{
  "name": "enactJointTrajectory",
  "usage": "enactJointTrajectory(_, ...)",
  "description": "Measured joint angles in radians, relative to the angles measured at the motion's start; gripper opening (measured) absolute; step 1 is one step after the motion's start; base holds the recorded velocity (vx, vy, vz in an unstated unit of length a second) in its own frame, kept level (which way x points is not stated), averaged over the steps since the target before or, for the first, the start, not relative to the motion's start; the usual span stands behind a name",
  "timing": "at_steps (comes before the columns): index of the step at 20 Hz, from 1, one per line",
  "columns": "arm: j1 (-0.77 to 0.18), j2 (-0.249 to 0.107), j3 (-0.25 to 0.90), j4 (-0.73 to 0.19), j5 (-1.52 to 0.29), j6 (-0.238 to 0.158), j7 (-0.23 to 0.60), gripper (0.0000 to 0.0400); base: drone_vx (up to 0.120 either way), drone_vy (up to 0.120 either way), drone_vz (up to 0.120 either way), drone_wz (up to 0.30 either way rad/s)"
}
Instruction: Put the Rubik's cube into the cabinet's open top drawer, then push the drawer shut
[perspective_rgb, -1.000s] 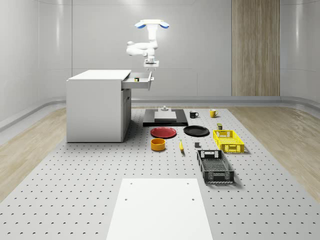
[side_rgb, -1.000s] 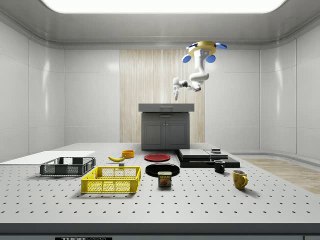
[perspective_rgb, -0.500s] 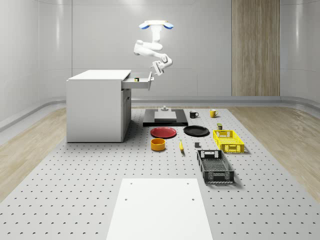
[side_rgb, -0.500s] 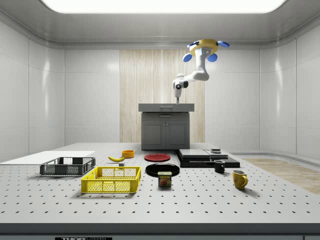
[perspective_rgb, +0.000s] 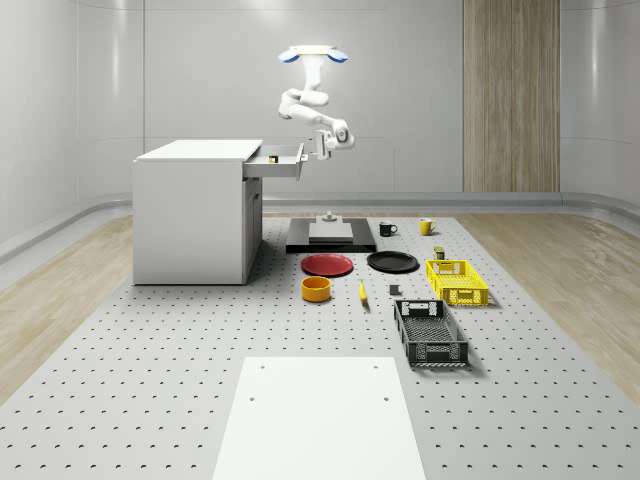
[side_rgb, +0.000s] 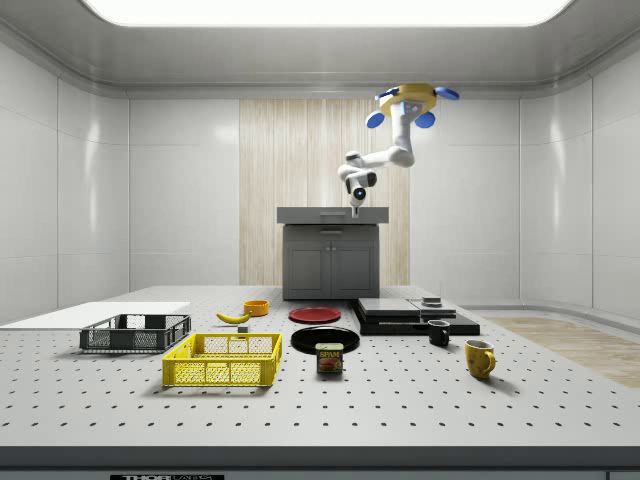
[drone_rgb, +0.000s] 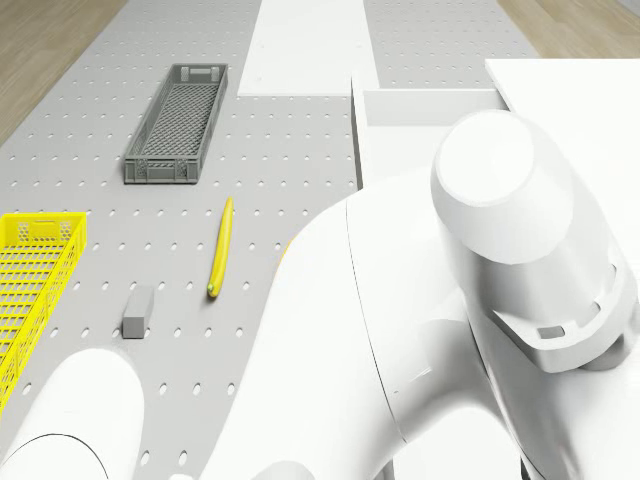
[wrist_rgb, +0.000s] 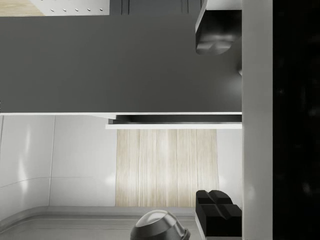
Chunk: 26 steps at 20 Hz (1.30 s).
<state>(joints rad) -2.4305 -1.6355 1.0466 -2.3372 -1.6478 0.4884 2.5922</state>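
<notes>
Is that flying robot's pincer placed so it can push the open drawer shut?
Probably yes. The pincer sits at the open top drawer's front face while the drone hovers above, and nothing stands between them.

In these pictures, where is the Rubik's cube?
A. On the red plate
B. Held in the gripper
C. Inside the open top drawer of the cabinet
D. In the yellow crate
C: the whole-scene view shows the small Rubik's cube lying inside the open top drawer, with the gripper at the drawer's front.
</notes>
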Motion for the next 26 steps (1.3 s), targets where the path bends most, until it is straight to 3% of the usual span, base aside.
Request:
enactJointTrajectory(7,-0.037,0.004,-0.016,0.029,0.021,-0.021,0.017,0.0400,0.000,0.000,-0.109,0.000)
enactJointTrajectory(8,-0.039,0.004,-0.017,0.031,0.022,-0.023,0.018,0.0377,0.000,0.000,-0.080,0.000)
enactJointTrajectory(9,-0.041,0.004,-0.018,0.032,0.023,-0.024,0.019,0.0317,0.000,0.000,0.000,0.000)
enactJointTrajectory(11,-0.044,0.004,-0.019,0.034,0.025,-0.025,0.020,0.0233,-0.060,-0.020,0.000,0.000)
enactJointTrajectory(15,-0.048,0.004,-0.021,0.037,0.027,-0.027,0.021,0.0152,-0.060,-0.010,0.000,0.000)
enactJointTrajectory(20,-0.050,0.004,-0.022,0.038,0.028,-0.027,0.022,0.0119,0.000,-0.120,0.000,0.000)
enactJointTrajectory(26,-0.006,-0.006,-0.032,0.008,-0.015,-0.027,-0.004,0.0108,0.000,0.000,0.000,0.000)
